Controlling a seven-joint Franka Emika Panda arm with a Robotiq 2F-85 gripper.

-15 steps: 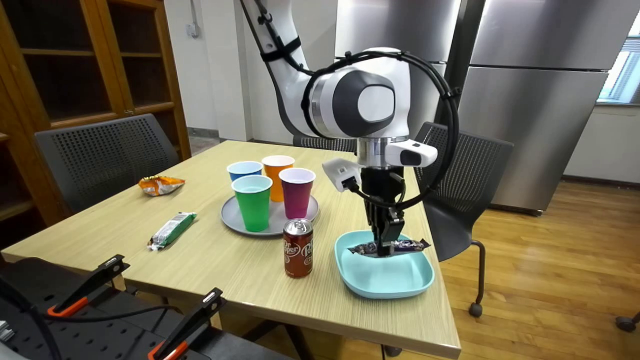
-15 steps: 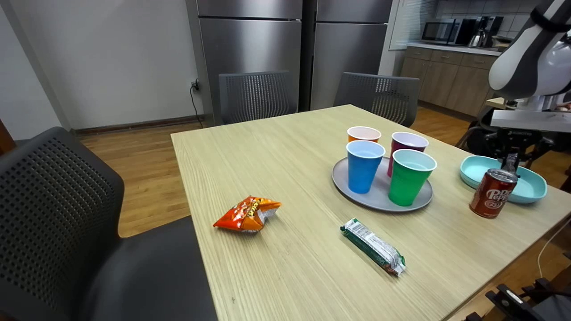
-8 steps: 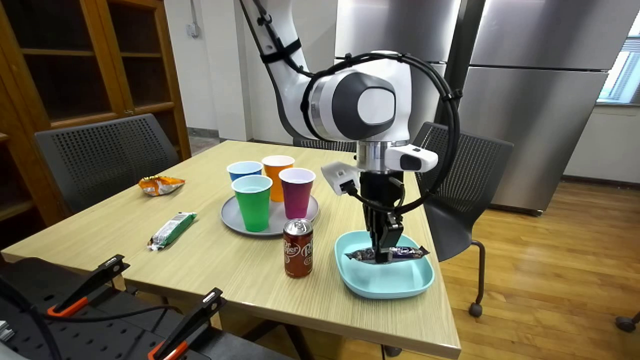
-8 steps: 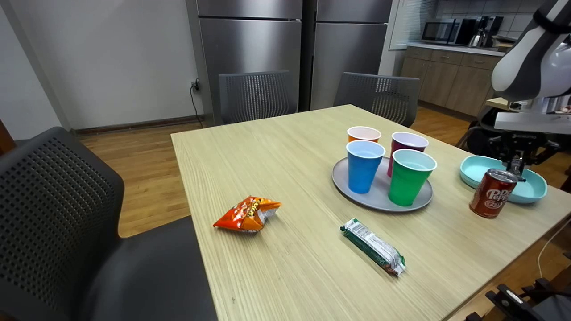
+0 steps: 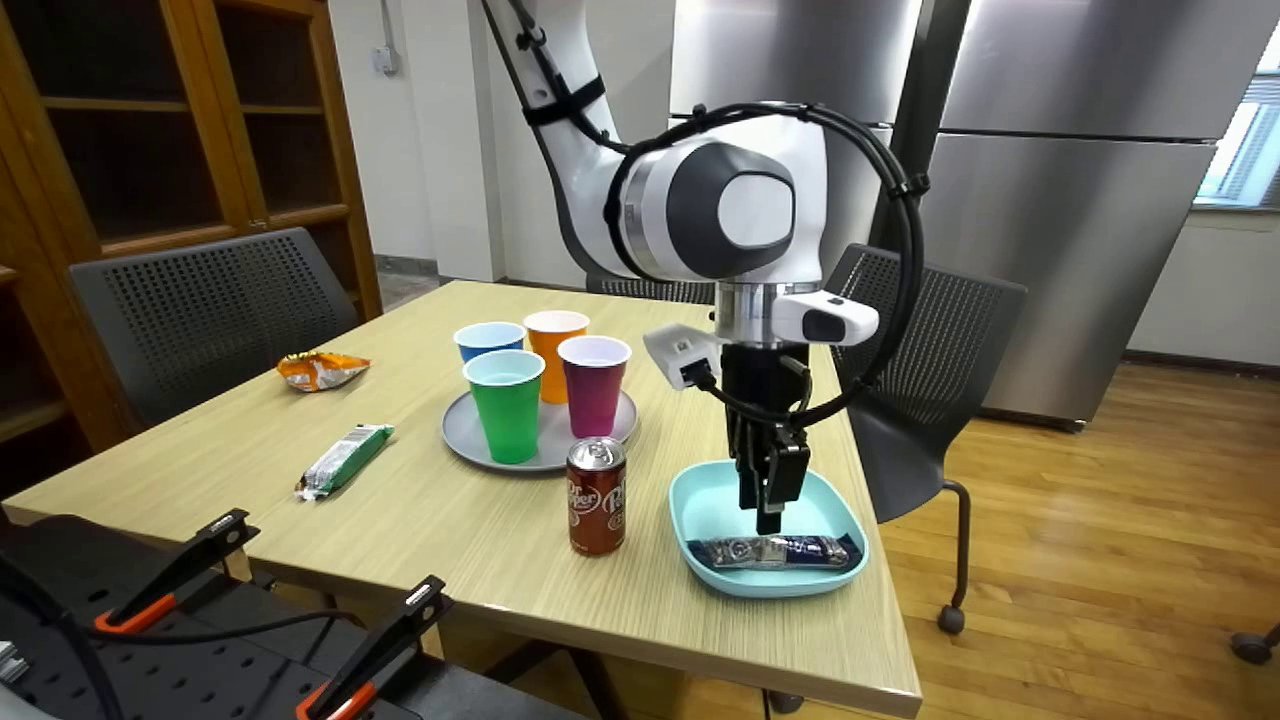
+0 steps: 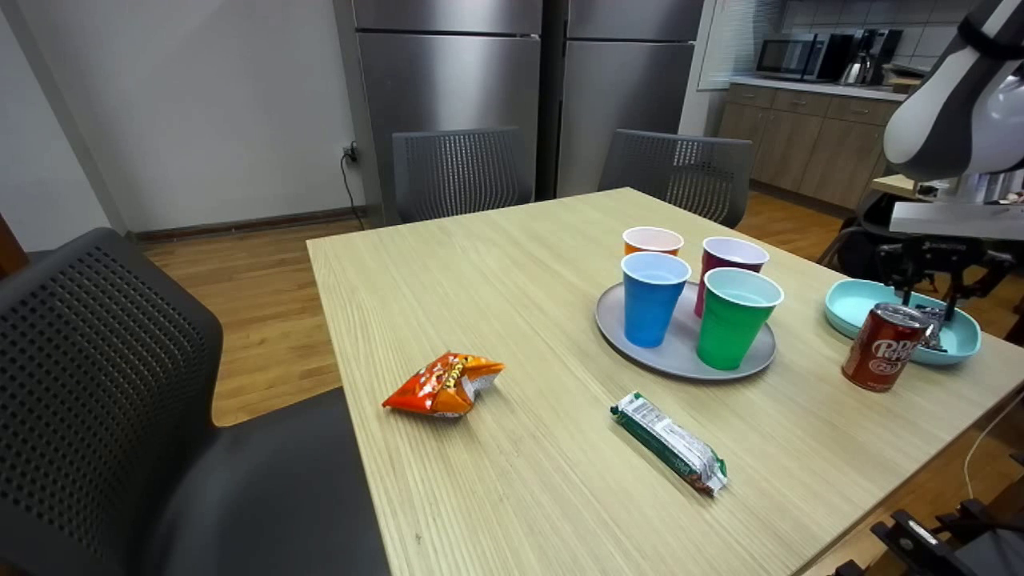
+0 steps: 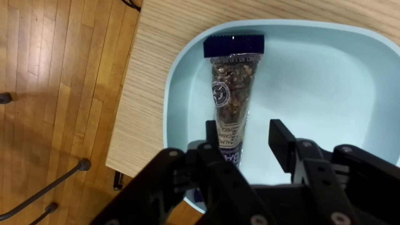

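Note:
My gripper (image 5: pixel 768 522) is open and empty above the light-blue dish (image 5: pixel 715 500); its spread fingers (image 6: pixel 928 302) also show in an exterior view. A clear and dark-purple wrapped nut bar (image 5: pixel 775 552) lies in the dish, along its near side in that view. In the wrist view the dish (image 7: pixel 315 84) fills the right part, and the bar (image 7: pixel 232 89) lies in it, its lower part hidden behind the left finger. The jaws (image 7: pixel 243 132) stand apart over the dish, the bar nearer the left finger. A dark-red soda can (image 5: pixel 597 505) stands beside the dish.
A grey plate (image 5: pixel 460 428) holds green (image 5: pixel 508 415), purple (image 5: pixel 594 390), orange (image 5: pixel 553 350) and blue (image 6: pixel 654 300) cups. A green wrapped bar (image 6: pixel 670 442) and an orange snack bag (image 6: pixel 444 386) lie on the table (image 6: pixel 512 496). Chairs stand around it. The dish is near a table corner.
The gripper has moved slightly sideways, then opened. The nut bar, held between the fingers before, has dropped and now lies in the dish. The other objects have not moved.

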